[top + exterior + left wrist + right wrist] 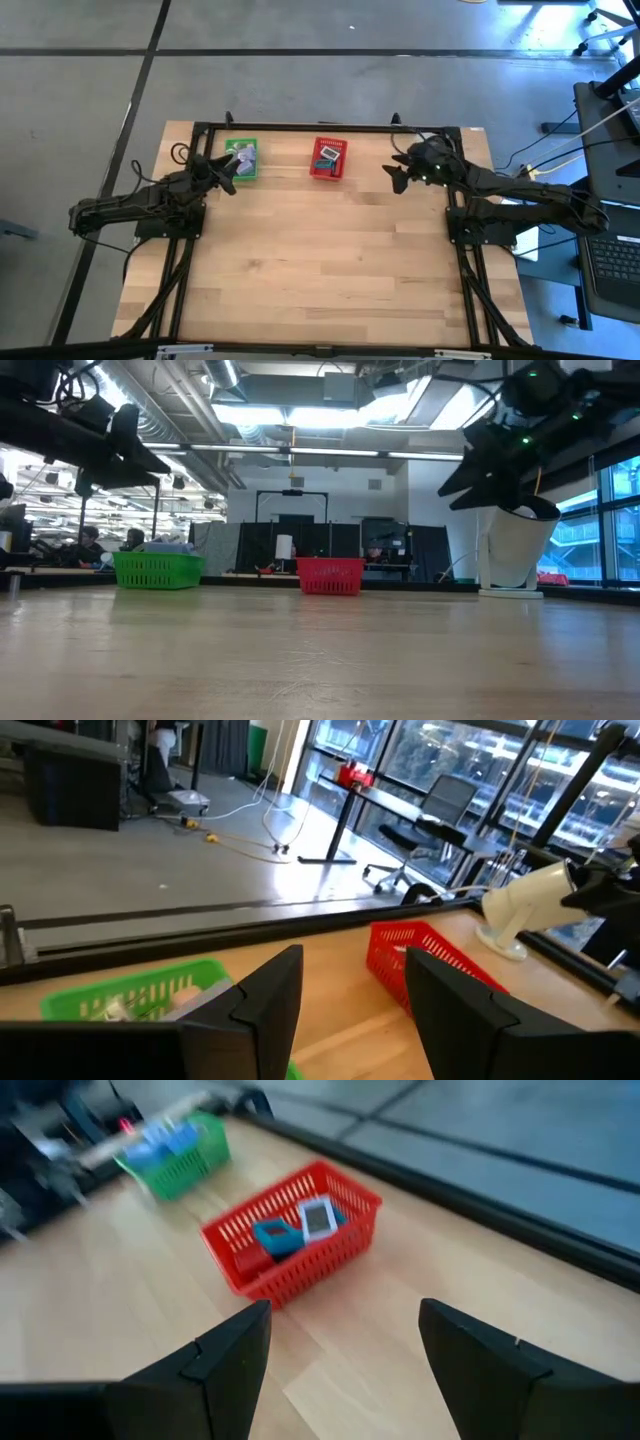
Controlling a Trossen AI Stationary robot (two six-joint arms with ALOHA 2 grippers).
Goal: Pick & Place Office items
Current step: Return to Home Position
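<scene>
High view: office items (317, 1217) sit inside red basket (328, 177) and green basket (254, 170) left of it. Left gripper (227, 178) hangs over green basket's left edge, right gripper (398, 173) right of red basket. Both part open, empty. Left fingers are well above green rim, clear of it.

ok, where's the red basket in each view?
High view: red basket near the top edge of the table, mid-width, right of the green basket.
Low view: red basket at centre, green basket to its left.
Left wrist view: red basket beyond the open left gripper, partly hidden by it.
Right wrist view: red basket mid-picture, ahead of the open right gripper.
Shared landmark: the green basket, in all four.
</scene>
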